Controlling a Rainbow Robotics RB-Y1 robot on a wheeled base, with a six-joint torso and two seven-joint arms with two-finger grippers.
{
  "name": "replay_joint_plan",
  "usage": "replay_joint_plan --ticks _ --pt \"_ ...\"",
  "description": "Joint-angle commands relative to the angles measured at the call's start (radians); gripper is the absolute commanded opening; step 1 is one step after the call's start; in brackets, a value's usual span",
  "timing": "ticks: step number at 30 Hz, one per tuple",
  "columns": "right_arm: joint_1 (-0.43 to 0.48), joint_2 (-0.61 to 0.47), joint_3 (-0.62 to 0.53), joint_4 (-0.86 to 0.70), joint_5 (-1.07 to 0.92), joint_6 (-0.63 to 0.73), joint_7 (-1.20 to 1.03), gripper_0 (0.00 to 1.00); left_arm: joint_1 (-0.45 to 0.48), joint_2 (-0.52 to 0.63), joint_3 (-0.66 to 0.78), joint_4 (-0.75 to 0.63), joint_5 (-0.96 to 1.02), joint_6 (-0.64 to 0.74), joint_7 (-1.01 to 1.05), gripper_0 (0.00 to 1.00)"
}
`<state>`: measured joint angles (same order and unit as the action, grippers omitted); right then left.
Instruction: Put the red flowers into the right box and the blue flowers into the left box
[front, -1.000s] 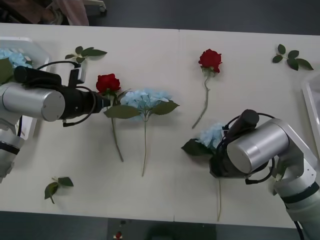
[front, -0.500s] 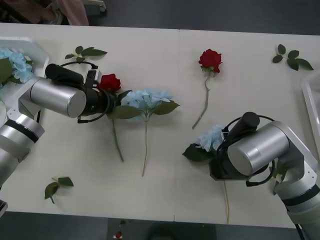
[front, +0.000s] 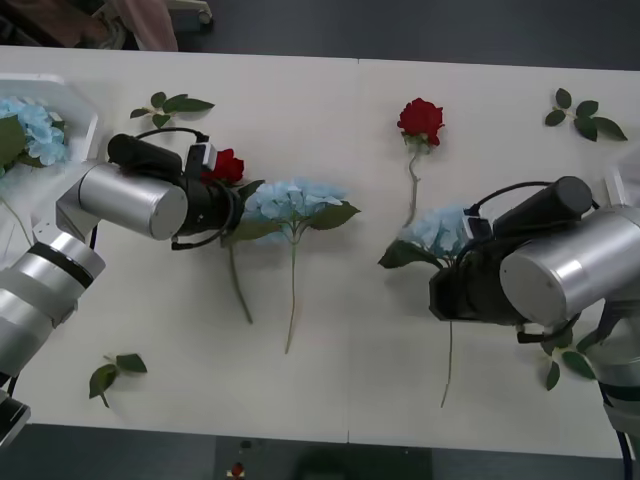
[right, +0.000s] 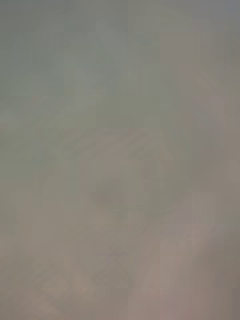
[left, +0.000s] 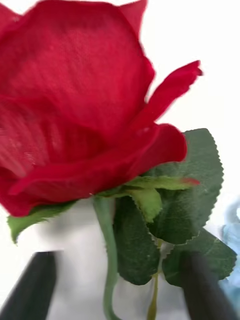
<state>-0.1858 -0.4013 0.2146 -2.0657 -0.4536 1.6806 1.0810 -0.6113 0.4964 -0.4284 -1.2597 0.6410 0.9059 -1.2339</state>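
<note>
Meanwhile left pincer straddles red rose stem, fingers apart; right pincer shut on blue flower's stem

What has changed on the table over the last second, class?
The left gripper reached rightward and now straddles a rose stem, fingers open. The right arm carried its blue flower up the table, stem trailing. The other rose, middle blue flower and leaf sprigs stayed put.

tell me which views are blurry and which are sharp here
Right wrist view: a featureless grey-brown blur, nothing readable. Left wrist view: the rose is very close, petals slightly soft, leaves crisper, the fingers dark and defocused. Front view: sharp and evenly lit, shadows faint on the table.
</note>
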Motion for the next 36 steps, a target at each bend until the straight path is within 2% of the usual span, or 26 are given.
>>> replay_joint_plan --ticks 1,12,23,24,25,26,27,29,36 --pt "-0.024 0.016 -0.054 -0.083 -0.08 -0.004 0.054 0.0 -0.025 0.004 -0.015 -0.001 -0.018 -0.019 0.039 0.0" --pt "-0.084 0.013 -0.222 -0.083 -0.295 -0.051 0.106 0.0 -0.025 0.014 -0.015 -0.001 -0.032 -0.044 0.04 0.0" --pt "-0.123 -0.016 -0.336 -0.011 -0.289 -0.051 0.12 0.0 -0.025 0.054 -0.003 -0.029 -0.047 -0.074 0.034 0.0" --pt "-0.123 -0.017 -0.337 -0.011 -0.284 -0.051 0.12 0.05 -0.025 0.067 -0.001 -0.04 -0.046 -0.073 0.033 0.0" --pt "-0.121 -0.019 -0.34 -0.011 -0.28 -0.05 0.114 0.28 -0.025 0.079 0.003 -0.052 -0.043 -0.073 0.03 0.0" --pt "-0.121 -0.021 -0.342 -0.011 -0.277 -0.047 0.114 0.43 -0.025 0.086 0.005 -0.06 -0.04 -0.073 0.03 0.0" --pt "-0.121 -0.021 -0.346 -0.011 -0.275 -0.047 0.111 0.7 -0.024 0.1 0.008 -0.072 -0.037 -0.073 0.028 0.0" --pt "-0.121 -0.021 -0.35 -0.011 -0.27 -0.045 0.109 1.0 -0.024 0.122 0.019 -0.095 -0.027 -0.067 0.027 0.0" --pt "-0.116 -0.019 -0.35 -0.011 -0.287 -0.084 0.126 1.0 -0.024 0.16 0.132 -0.168 0.081 0.034 -0.032 0.0"
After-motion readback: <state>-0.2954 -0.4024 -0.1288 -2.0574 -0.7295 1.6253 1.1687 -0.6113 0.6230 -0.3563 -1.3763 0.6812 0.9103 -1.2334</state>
